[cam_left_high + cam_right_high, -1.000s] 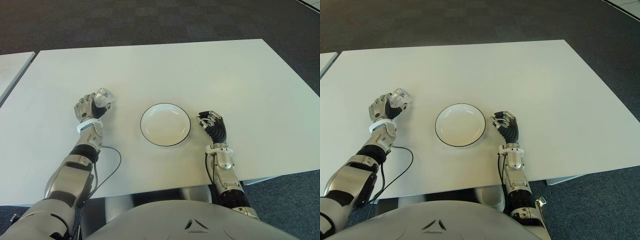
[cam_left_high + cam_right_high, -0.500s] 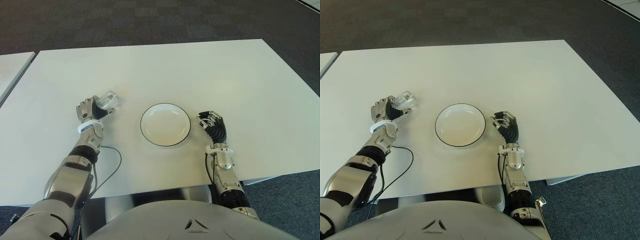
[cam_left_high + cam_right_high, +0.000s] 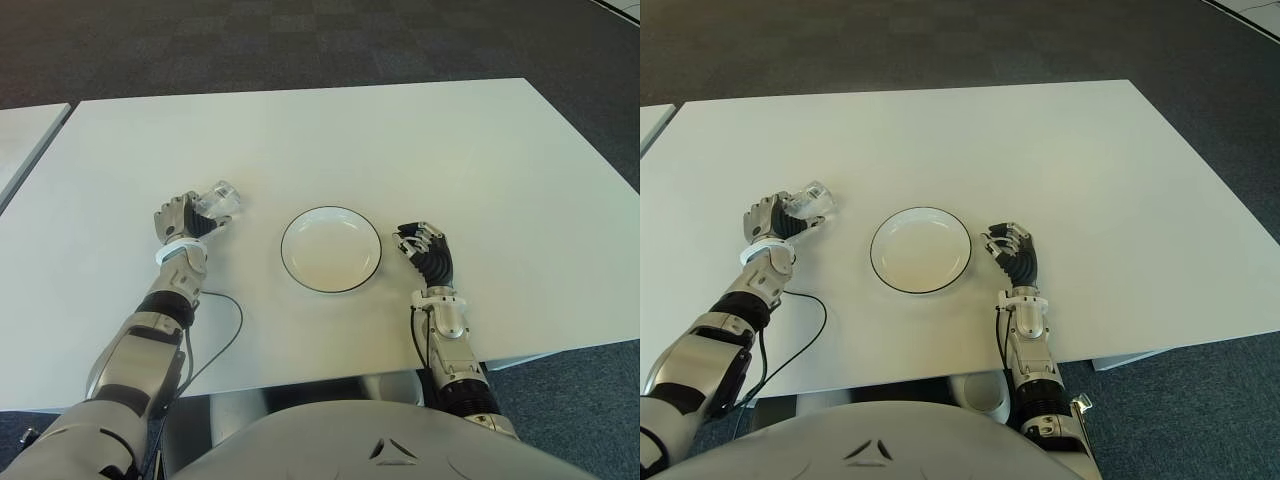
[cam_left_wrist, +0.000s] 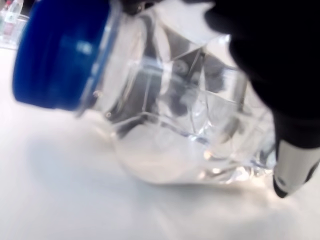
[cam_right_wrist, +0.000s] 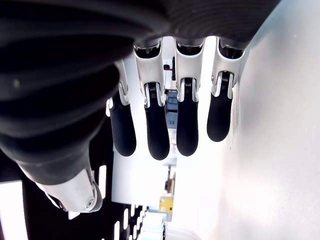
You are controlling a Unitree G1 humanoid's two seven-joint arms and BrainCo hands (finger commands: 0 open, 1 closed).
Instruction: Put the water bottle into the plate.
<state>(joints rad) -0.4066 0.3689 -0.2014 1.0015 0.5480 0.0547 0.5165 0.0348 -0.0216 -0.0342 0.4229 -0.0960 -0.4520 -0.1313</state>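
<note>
Since a second ago our left hand [image 3: 183,220] has closed its fingers on the water bottle [image 3: 215,200], hardly moving otherwise. Bottle sits left of the plate, well apart, on the near half of the white table [image 3: 420,140]. Fingers are curled around the clear body; the blue cap [image 4: 60,52] points away from the palm. We judge the carry is just starting: next, sweep right over the rim, then release. Right hand [image 3: 425,250] shows just right of the plate, fingers loosely curled, holding nothing.
</note>
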